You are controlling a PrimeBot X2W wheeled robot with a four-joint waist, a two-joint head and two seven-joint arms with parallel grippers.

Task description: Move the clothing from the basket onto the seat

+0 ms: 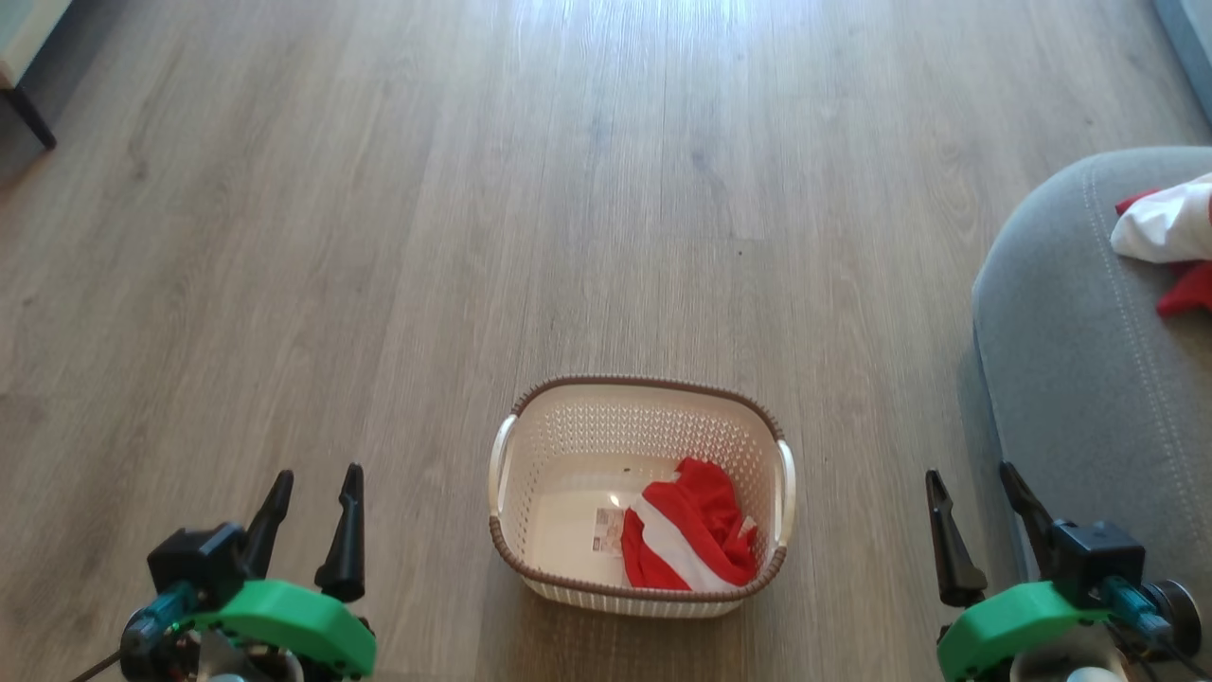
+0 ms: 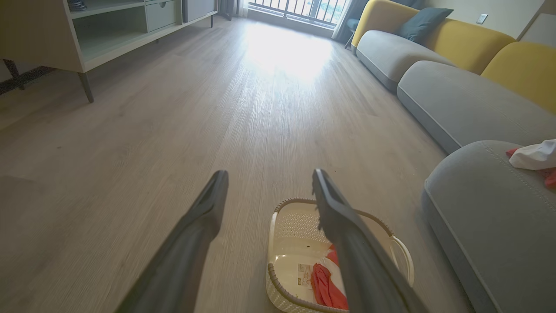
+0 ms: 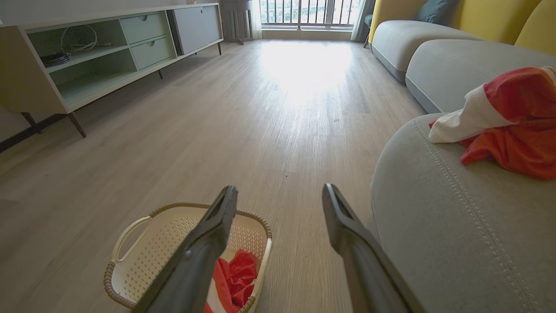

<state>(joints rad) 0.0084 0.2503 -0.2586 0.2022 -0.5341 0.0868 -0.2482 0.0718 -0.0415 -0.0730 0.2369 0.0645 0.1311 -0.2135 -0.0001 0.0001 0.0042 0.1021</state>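
**A:** As we look across from the left, what do we meet first?

**B:** We see our left gripper (image 1: 318, 471) at the lower left, over the wooden floor (image 1: 379, 237). Its two dark fingers are spread wide, with nothing between them.

**A:** And in the middle?

**B:** We find the basket (image 1: 568, 436) standing upright on the floor between our two grippers, apart from both. A red garment (image 1: 689, 535) with a white stripe lies crumpled in its right half, just beside the paper label (image 1: 607, 530) on the bottom.

**A:** What about our right side?

**B:** Our right gripper (image 1: 971, 471) hangs at the lower right, with its jaws just as wide and holding nothing. It is close beside the rounded edge of the grey seat (image 1: 1070, 379).

**A:** Do we see anything on the seat?

**B:** Yes. A second garment (image 1: 1169, 227), red and white, sits bunched on the cushion at the far right, beyond the line of pale stitching. It is well apart from the basket.
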